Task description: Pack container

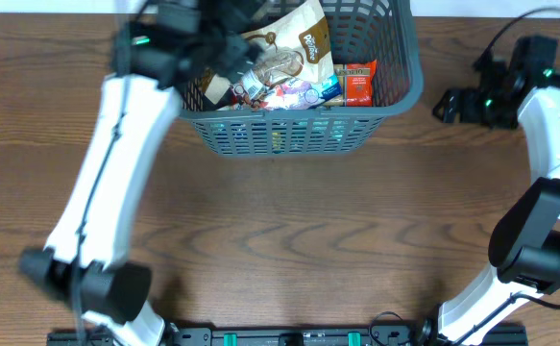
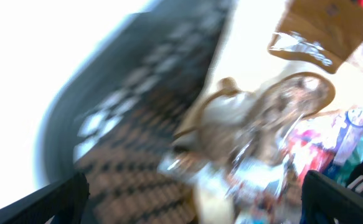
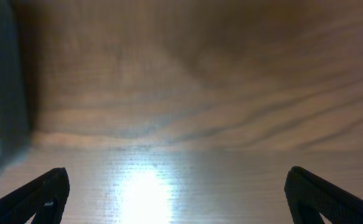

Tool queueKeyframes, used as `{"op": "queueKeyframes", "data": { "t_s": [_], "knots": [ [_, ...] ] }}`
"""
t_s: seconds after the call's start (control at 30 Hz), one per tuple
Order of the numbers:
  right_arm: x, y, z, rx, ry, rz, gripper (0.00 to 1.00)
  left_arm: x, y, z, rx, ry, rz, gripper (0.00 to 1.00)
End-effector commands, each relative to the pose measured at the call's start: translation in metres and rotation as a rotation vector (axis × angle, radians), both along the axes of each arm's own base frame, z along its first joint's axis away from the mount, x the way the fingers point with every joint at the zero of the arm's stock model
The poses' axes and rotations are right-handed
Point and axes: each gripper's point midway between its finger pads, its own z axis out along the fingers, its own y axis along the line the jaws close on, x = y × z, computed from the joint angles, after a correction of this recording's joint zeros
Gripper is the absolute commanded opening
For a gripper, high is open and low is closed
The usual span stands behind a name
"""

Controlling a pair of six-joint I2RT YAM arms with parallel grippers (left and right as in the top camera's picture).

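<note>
Left gripper [image 2: 193, 190] spread wide, nothing pinched between its dark fingers, hanging over the left end of the container [image 1: 289, 135], a dark grey plastic basket with slotted lattice walls and a thick rim. Beneath the gripper lies a heap of crinkly glossy packets [image 1: 284, 88]; a tan pouch [image 1: 304, 38] lies beyond and a flat red packet [image 1: 358, 82] to its right. The wrist view is badly blurred. Right gripper [image 3: 178, 199] is also wide and empty, low over the glossy wood-grain table [image 3: 200, 93], with the container near on its left.

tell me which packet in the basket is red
The small packet nearest the basket's right wall; the rest are tan, white or blue.
</note>
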Motion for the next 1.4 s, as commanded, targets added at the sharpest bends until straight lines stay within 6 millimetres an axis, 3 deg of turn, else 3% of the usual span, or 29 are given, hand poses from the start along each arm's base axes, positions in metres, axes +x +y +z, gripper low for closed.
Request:
{"op": "queueKeyframes", "data": {
  "t_s": [0.0, 0.17, 0.37, 0.5, 0.7, 0.87, 1.07, 1.23, 1.37],
  "knots": [
    [0.018, -0.013, 0.048, -0.099, -0.081, 0.007, 0.96, -0.023, 0.044, 0.043, -0.077, -0.043, 0.146, 0.99],
    [0.018, -0.01, 0.101, -0.117, -0.131, -0.001, 0.99, -0.067, 0.095, 0.067, -0.162, -0.02, 0.32, 0.99],
    [-0.008, 0.009, 0.142, -0.062, -0.181, 0.007, 0.99, -0.118, 0.13, 0.08, -0.169, -0.048, 0.413, 0.99],
    [-0.037, 0.021, 0.174, -0.071, -0.216, 0.016, 0.99, -0.151, 0.136, 0.072, -0.174, -0.079, 0.427, 0.99],
    [-0.084, 0.049, 0.205, -0.09, -0.303, 0.055, 0.99, -0.198, 0.139, 0.027, -0.18, -0.118, 0.429, 0.99],
    [-0.132, 0.081, 0.188, -0.089, -0.347, 0.122, 0.99, -0.231, 0.139, -0.01, -0.183, -0.192, 0.412, 0.99],
    [-0.186, 0.106, 0.132, -0.093, -0.399, 0.189, 0.99, -0.26, 0.14, -0.064, -0.163, -0.232, 0.39, 0.99],
    [-0.217, 0.111, 0.094, -0.092, -0.409, 0.199, 0.99, -0.271, 0.141, -0.093, -0.155, -0.196, 0.393, 0.99],
    [-0.235, 0.112, 0.064, -0.084, -0.362, 0.201, 0.99, -0.274, 0.141, -0.099, -0.148, -0.169, 0.394, 0.99]
  ]
}}
